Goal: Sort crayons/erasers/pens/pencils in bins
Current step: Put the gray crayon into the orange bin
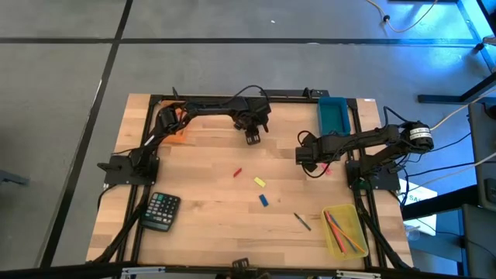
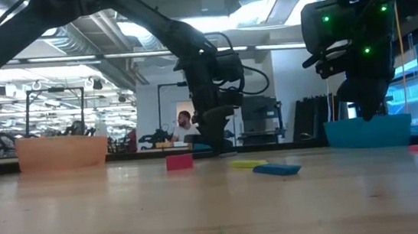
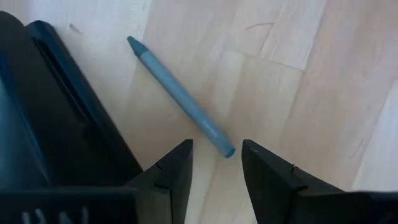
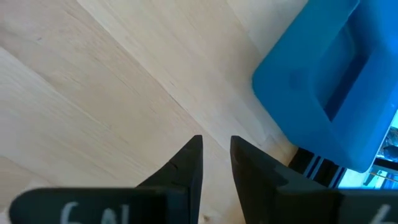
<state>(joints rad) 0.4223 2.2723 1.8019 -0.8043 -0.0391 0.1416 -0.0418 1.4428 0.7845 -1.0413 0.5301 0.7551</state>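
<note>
Wooden table (image 1: pixel 209 232): carries everything, with bins near three of its corners.

Left arm: reaches from its base at the left edge along the far side and ends mid-table at the left gripper (image 1: pixel 253 139). Seen in its wrist view as fingers spread with nothing between them (image 3: pixel 216 146), hanging low over the bare wood. Just ahead of the fingertips lies a grey-blue stick (image 3: pixel 180 96), its near end close to the gap. Beside it, a black bar-shaped thing (image 3: pixel 62 118).

Right arm: stretches from the right edge toward the centre, right gripper (image 1: pixel 304 157) low over the wood, near the teal bin. Fingers a narrow slit apart, pinching nothing (image 4: pixel 216 149).

Teal bin (image 1: pixel 333 116): sits at the far right corner.

Yellow bin (image 1: pixel 327 232): sits at the near right corner and holds several long thin coloured sticks (image 1: pixel 342 229).

Orange bin (image 1: pixel 178 133): sits at the far left, mostly hidden under the left arm.

Calculator (image 1: pixel 160 211): rests near the left front.

Dark pencil (image 1: pixel 302 222): lies loose, just left of the yellow bin.

Yellow eraser (image 1: pixel 260 182) and blue eraser (image 1: pixel 264 200): lie mid-table, near each other, apart. Pink eraser (image 1: pixel 325 170): lies just beside the right gripper.

Red eraser (image 1: pixel 238 173): lies left of the yellow eraser, outside any bin.
</note>
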